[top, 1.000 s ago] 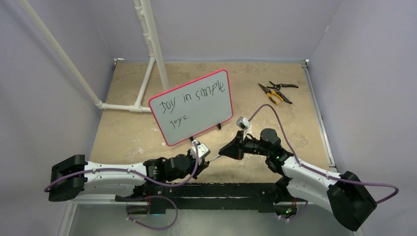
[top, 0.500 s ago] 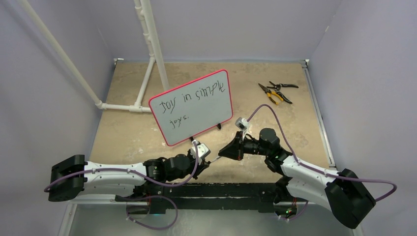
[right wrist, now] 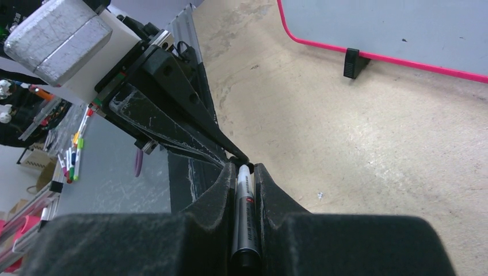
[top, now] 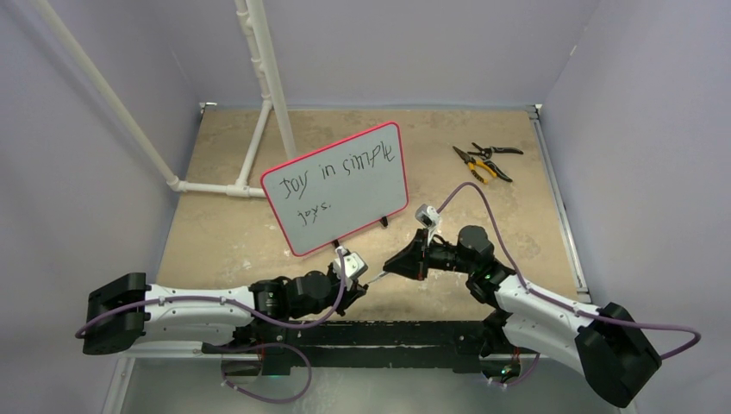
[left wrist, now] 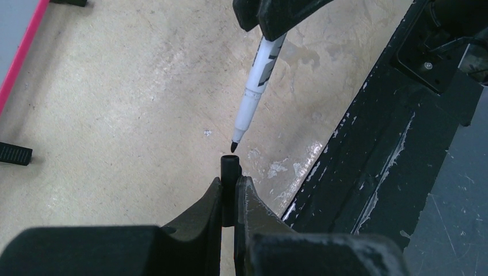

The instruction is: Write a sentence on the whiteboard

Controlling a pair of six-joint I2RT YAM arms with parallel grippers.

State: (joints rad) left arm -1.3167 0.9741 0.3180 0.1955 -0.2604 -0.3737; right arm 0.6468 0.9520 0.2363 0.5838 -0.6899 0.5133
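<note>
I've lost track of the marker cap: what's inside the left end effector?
A black cap is pinched in the left end effector, just short of the marker tip, not touching it. The fingers cover its lower part.

Whiteboard [top: 366, 203], top line: black handwritten sentence [top: 332, 168], roughly "Joy in simple", last word messy.
Whiteboard, second line: shorter, "joys."
Marker [left wrist: 253, 86] barrel print: dark blocks, too blurred to read.

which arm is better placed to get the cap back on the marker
Probably right: the right gripper holds the marker lengthwise, tip aimed just short of the cap that the left gripper pinches, so a short forward push should seat it.
</note>
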